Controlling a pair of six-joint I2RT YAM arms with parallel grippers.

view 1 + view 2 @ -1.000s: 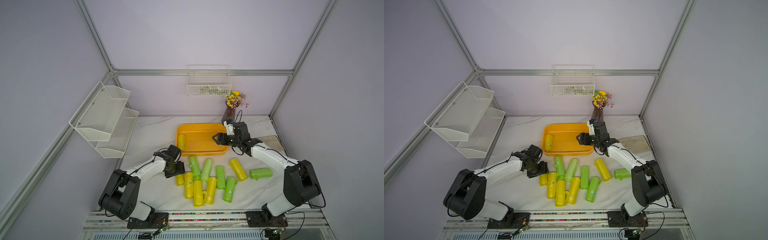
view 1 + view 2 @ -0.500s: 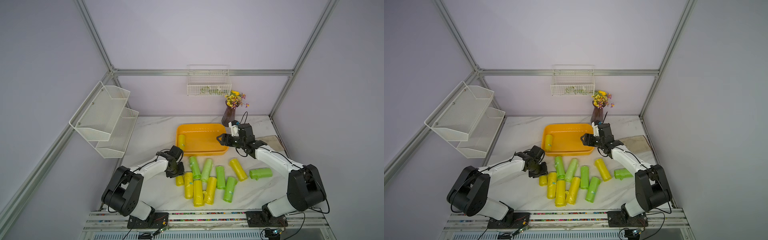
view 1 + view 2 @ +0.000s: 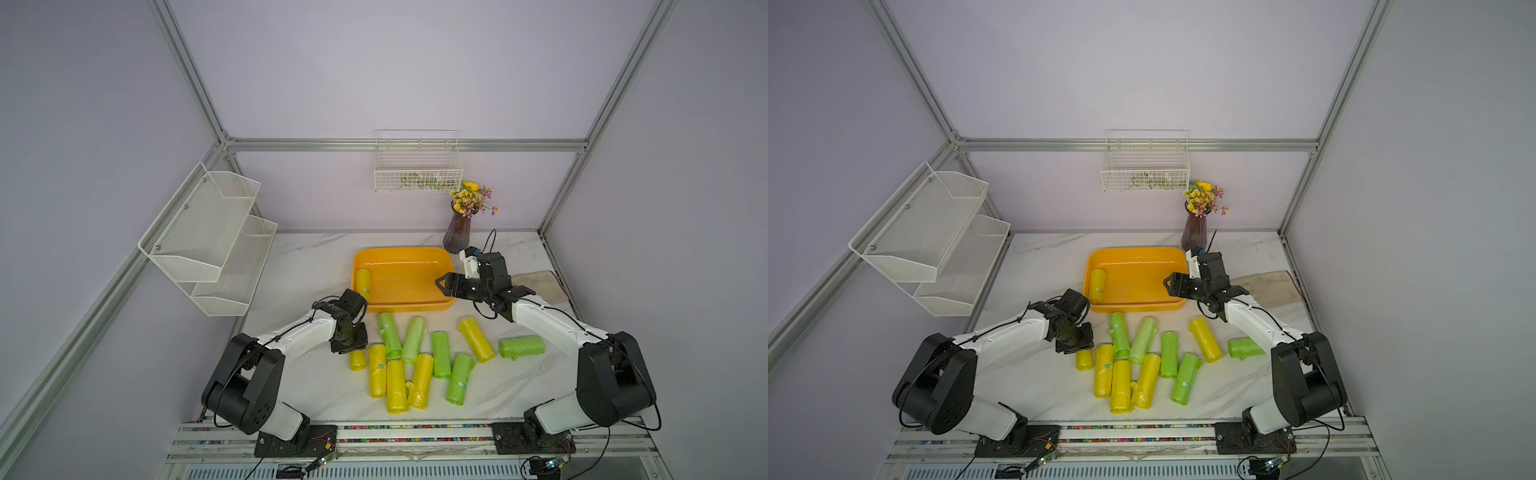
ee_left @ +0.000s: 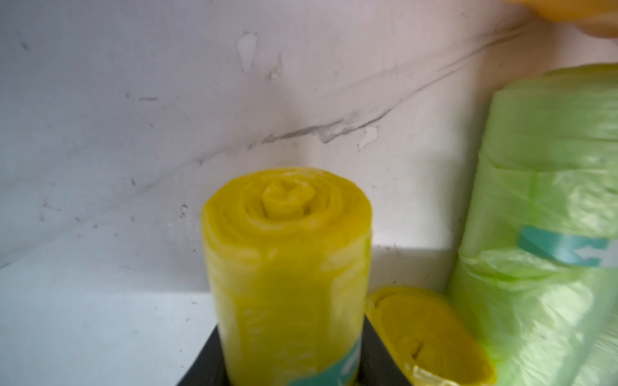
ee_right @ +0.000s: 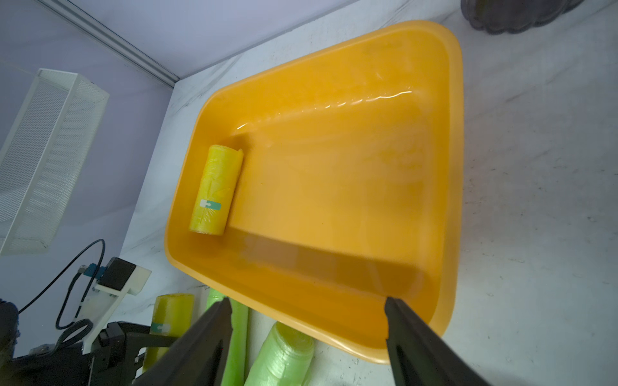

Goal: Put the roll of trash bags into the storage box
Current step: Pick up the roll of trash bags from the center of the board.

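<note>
A short yellow roll of trash bags [image 4: 287, 250] sits between my left gripper's [image 4: 289, 367] black fingers [image 4: 379, 351], which are shut on it. In both top views this gripper [image 3: 352, 351] [image 3: 1079, 349] is low at the left end of the pile, with the roll [image 3: 357, 360] [image 3: 1084, 360] poking out beneath it. The orange-yellow storage box [image 3: 401, 250] [image 3: 1133, 250] [image 5: 456, 133] holds one yellow roll [image 3: 363, 280] [image 3: 1097, 284] [image 5: 214, 190] along its left wall. My right gripper [image 3: 441, 284] [image 3: 1169, 282] [image 5: 307, 300] hangs open and empty over the box's near right corner.
Several yellow and green rolls [image 3: 415, 357] [image 3: 1150, 361] lie in front of the box; one green roll [image 4: 541, 217] is close beside the held one. A vase of flowers [image 3: 457, 232], a beige cloth [image 3: 540, 282], a white mesh shelf [image 3: 208, 241] and a wire basket [image 3: 417, 166] ring the table.
My left gripper has closed on the short yellow roll at the pile's left end. The right gripper stays open by the box's right corner, barely shifted.
</note>
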